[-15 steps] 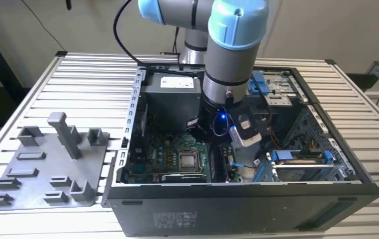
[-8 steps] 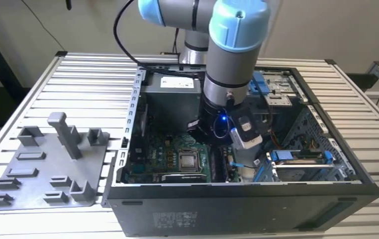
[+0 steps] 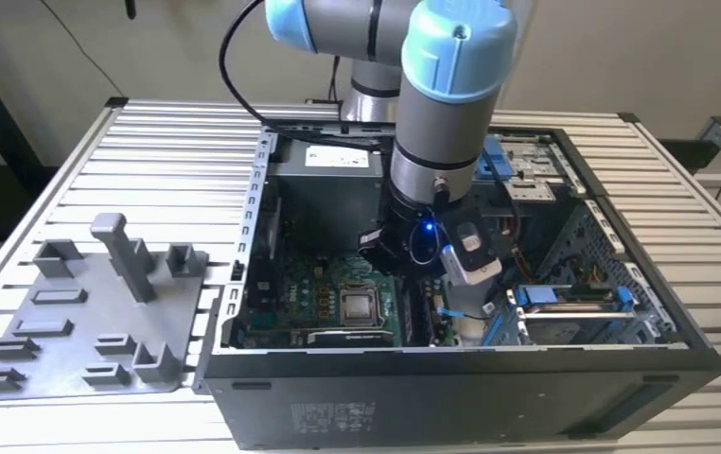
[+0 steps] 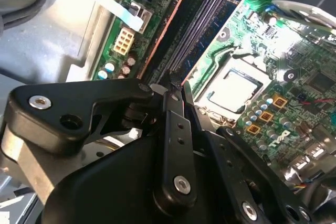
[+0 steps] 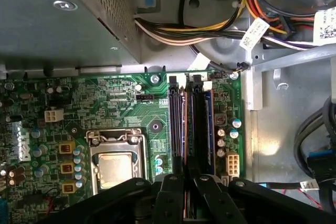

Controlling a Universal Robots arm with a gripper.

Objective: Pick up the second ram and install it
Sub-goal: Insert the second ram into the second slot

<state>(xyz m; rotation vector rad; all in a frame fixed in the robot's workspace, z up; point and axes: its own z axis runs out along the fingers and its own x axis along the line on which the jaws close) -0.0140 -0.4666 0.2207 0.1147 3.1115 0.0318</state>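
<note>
The end effector sits inside the computer case, fingers nearly shut, apparently pinching the second ram edge-on over the black slots. Seating it well calls for straight, even downward pressure.

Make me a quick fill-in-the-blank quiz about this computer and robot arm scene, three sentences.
1. The gripper hangs over the long black memory slots of the green ____.
2. That board lies inside an open computer ____, which rests on the slatted table.
3. The holder plate on the exterior view's left of it is ____ in colour.
Missing words: motherboard; case; grey.
</note>
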